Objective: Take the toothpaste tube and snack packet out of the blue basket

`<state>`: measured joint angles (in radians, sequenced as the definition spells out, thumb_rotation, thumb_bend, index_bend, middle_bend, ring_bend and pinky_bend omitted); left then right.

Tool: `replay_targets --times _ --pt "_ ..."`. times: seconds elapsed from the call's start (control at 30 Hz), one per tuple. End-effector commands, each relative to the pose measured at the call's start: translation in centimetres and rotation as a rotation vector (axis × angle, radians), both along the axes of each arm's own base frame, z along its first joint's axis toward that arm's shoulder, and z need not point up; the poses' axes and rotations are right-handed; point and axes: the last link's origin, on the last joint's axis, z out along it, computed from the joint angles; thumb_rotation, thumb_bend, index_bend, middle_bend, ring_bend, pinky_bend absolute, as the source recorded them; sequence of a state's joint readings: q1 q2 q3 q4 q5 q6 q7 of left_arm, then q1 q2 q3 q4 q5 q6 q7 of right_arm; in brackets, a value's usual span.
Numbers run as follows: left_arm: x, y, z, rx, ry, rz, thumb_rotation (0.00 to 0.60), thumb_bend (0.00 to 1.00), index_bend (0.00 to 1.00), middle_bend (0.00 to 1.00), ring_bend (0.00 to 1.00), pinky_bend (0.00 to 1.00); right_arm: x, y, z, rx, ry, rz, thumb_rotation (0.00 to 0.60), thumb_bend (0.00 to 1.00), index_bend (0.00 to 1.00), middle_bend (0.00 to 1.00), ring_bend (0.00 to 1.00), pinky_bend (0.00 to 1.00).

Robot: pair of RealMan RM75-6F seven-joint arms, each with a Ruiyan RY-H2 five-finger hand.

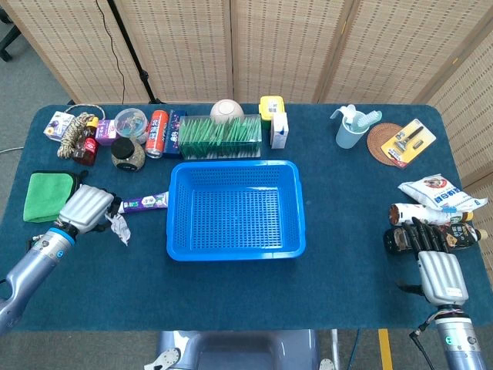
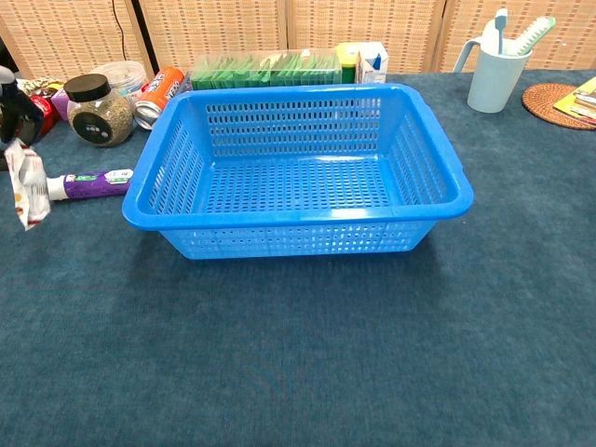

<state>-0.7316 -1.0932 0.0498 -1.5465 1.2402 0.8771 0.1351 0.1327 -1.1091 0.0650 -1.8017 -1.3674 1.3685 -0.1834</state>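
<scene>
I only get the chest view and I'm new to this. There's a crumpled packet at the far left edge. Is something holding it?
Observer: Yes. The head view shows the left hand holding the packet left of the basket.
Operator: I can't see another hand at all. Is there one?
Observer: The right hand is at the table's right side, holding nothing, next to a dark bottle.
Operator: Anything left of the toothpaste?
Observer: A folded green cloth lies near the table's left edge.
</scene>
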Motion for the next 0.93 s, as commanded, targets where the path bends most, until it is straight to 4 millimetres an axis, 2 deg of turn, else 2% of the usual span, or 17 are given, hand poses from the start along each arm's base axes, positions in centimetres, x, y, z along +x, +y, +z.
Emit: replay_targets --times 0.03,0.1,0.13,0.2,0.37,0.53,0.83,0.87,0.93 --pt "0.1 0.2 -1.2 -0.027 -0.009 0.032 0.600 0.45 0.30 0.17 0.13 0.33 0.0 0.0 0.0 -0.001 -0.003 -0.001 0.600 0.00 0.00 0.00 0.00 0.00" --pt "0.2 0.1 -1.1 -0.022 -0.028 0.034 0.600 0.43 0.06 0.01 0.01 0.12 0.0 0.0 0.1 0.000 -0.009 -0.002 0.600 0.00 0.00 0.00 0.00 0.00" --pt "0.3 0.1 -1.0 -0.017 -0.037 0.032 0.600 0.42 0.01 0.00 0.00 0.05 -0.1 0.0 0.1 -0.001 -0.010 -0.003 0.600 0.00 0.00 0.00 0.00 0.00" --pt "0.6 -0.1 -0.2 0.016 -0.069 0.017 0.600 0.38 0.00 0.00 0.00 0.00 -0.1 -0.1 0.2 -0.006 -0.009 -0.004 0.600 0.00 0.00 0.00 0.00 0.00" --pt "0.5 -1.9 2.0 0.099 -0.165 -0.006 0.600 0.36 0.00 0.00 0.00 0.00 -0.1 -0.1 0.3 -0.007 -0.010 -0.004 0.600 0.00 0.00 0.00 0.00 0.00" --pt "-1.0 -5.4 3.5 0.204 -0.246 -0.024 0.600 0.31 0.00 0.00 0.00 0.00 0.2 0.1 0.2 -0.004 -0.008 0.012 0.600 0.00 0.00 0.00 0.00 0.00" --pt "-5.0 -11.7 3.8 0.379 -0.318 0.041 0.600 0.28 0.00 0.00 0.00 0.00 0.4 0.4 1.2 -0.034 -0.017 0.052 0.600 0.00 0.00 0.00 0.00 0.00" --pt "-5.8 -13.1 3.9 0.400 -0.320 0.079 0.600 0.28 0.00 0.00 0.00 0.00 0.6 0.3 1.5 -0.053 -0.015 0.085 0.600 0.00 0.00 0.00 0.00 0.00" --pt "-6.0 -14.3 3.9 0.411 -0.334 0.097 0.600 0.28 0.00 0.00 0.00 0.00 0.7 0.2 1.5 -0.085 -0.007 0.127 0.600 0.00 0.00 0.00 0.00 0.00"
